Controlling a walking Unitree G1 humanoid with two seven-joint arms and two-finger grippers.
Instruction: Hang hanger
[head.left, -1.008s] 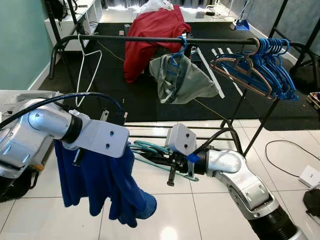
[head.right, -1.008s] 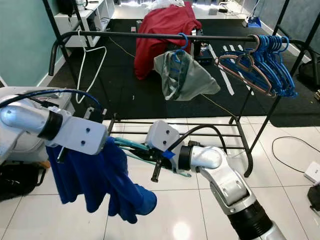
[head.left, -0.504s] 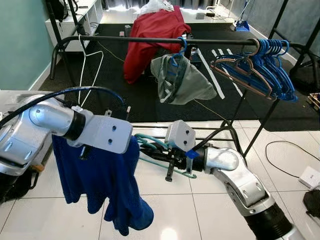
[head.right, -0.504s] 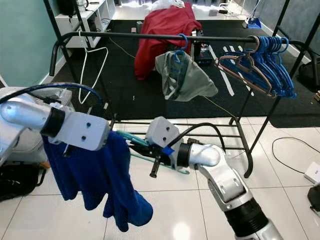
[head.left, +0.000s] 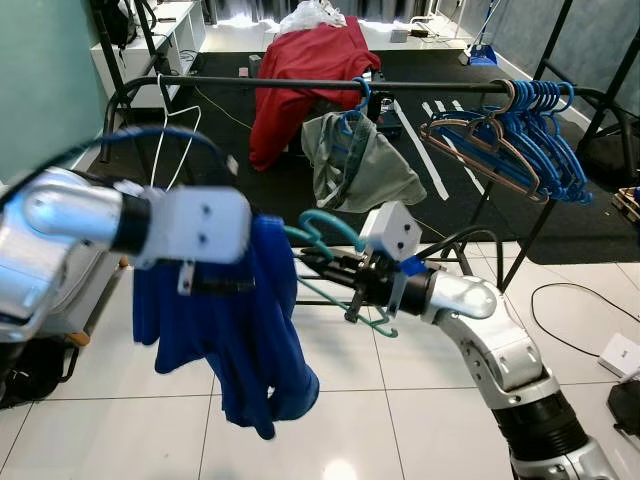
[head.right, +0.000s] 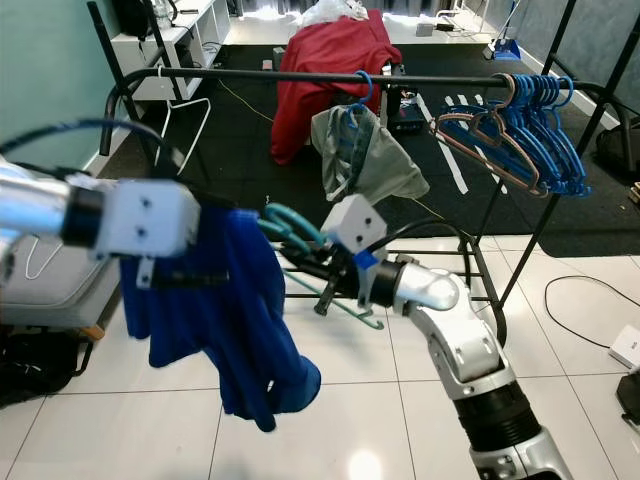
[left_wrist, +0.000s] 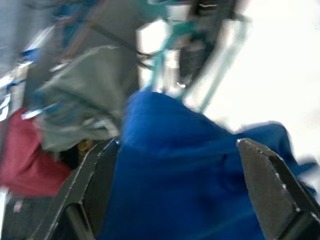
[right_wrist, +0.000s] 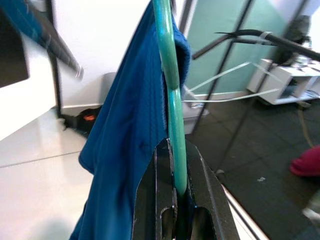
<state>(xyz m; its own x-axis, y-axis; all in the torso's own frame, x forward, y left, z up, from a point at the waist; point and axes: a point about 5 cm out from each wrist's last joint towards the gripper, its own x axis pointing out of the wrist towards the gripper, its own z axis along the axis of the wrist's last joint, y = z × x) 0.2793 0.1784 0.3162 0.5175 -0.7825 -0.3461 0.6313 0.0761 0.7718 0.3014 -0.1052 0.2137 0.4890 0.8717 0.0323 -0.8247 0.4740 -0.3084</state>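
A teal hanger (head.left: 322, 230) carries a blue garment (head.left: 255, 330) that hangs down in folds. My right gripper (head.left: 347, 277) is shut on the hanger's teal bar (right_wrist: 170, 95), below and in front of the black clothes rail (head.left: 300, 84). The hook curls upward, still lower than the rail. In the left wrist view my left gripper (left_wrist: 177, 145) stands open, its two fingers wide apart on either side of the blue cloth (left_wrist: 190, 170). From the head, my left arm (head.left: 190, 225) is at the garment's top left.
On the rail hang a grey garment on a blue hanger (head.left: 360, 165), several blue and brown hangers (head.left: 540, 125) at the right and a white wire hanger (head.left: 165, 120) at the left. A red cloth (head.left: 310, 55) lies behind. The rack's lower bars (head.right: 470, 250) and a floor cable (head.left: 575, 300) are close.
Both arms have risen, carrying the hanger and blue garment up and closer to the rail. The hook now sits higher, near the grey garment's lower edge.
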